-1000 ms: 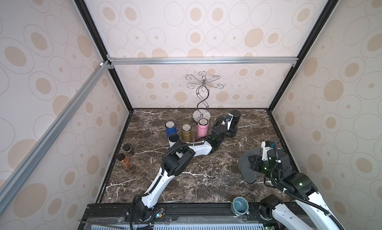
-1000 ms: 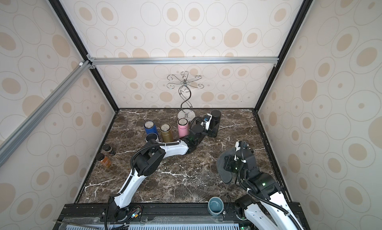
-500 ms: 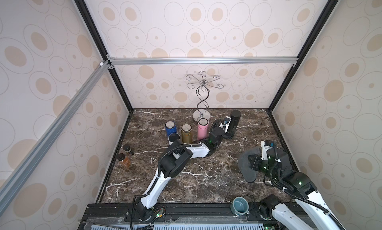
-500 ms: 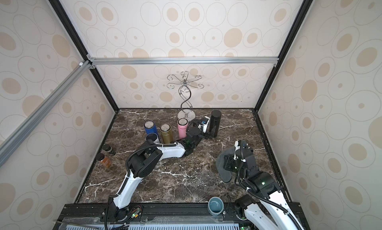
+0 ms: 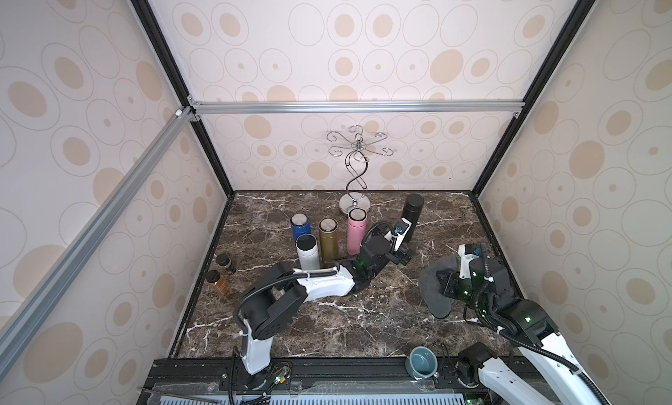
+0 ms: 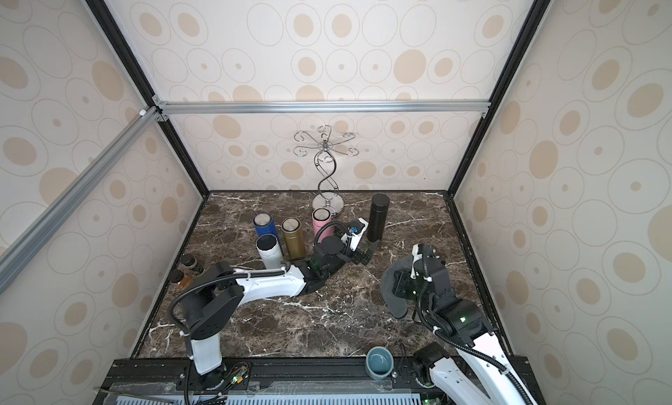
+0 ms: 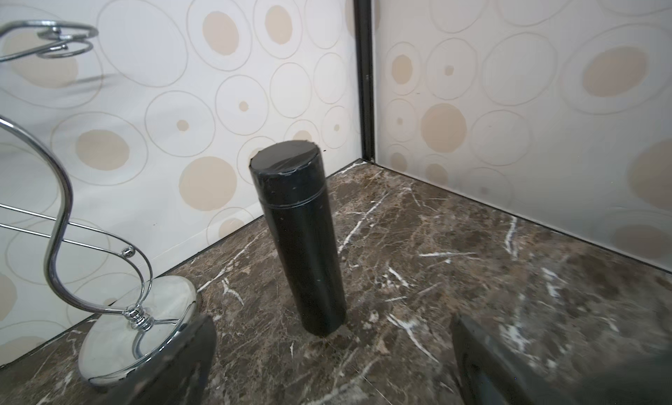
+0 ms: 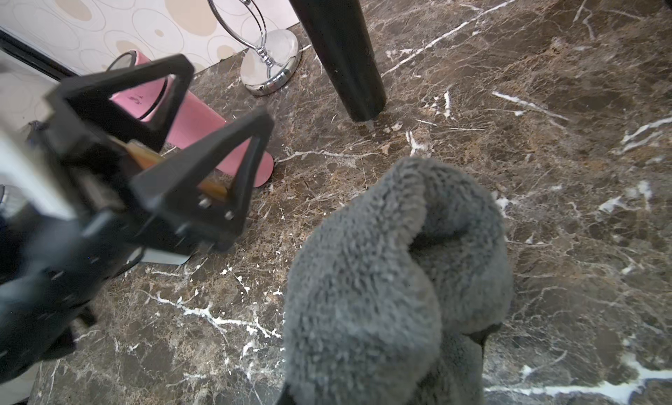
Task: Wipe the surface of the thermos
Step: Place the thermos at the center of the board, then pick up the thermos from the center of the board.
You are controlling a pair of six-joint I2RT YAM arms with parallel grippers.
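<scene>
The brown marble counter (image 5: 327, 330) fills the floor of the booth, its white veins running in all directions. The left arm (image 5: 320, 285) lies low across it, reaching toward the back. The left hand (image 8: 227, 92) is spread wide and empty. The right arm (image 5: 523, 323) comes in from the front right corner. The right hand (image 5: 445, 285) is clamped on a grey cloth (image 8: 381, 276), and the fleecy cloth bunches up over its fingers and hides them.

A chrome wire stand (image 5: 355, 203) rises at the back centre on a round base. To its right, near the back wall, the black thermos (image 7: 302, 239) stands upright with its lid on. It is just ahead of the left hand's open fingers and clear of them, and it is well apart from the cloth.

Left of the left hand stand four more upright flasks: a pink thermos (image 5: 355, 232), a gold thermos (image 5: 328, 243), a blue thermos (image 5: 300, 228) and a white thermos (image 5: 308, 254). A teal cup (image 5: 423, 362) sits on the black front rail. Two small jars (image 5: 221, 272) stand by the left wall.

The pink thermos has a small dark mark near its rim, too blurred to read.
</scene>
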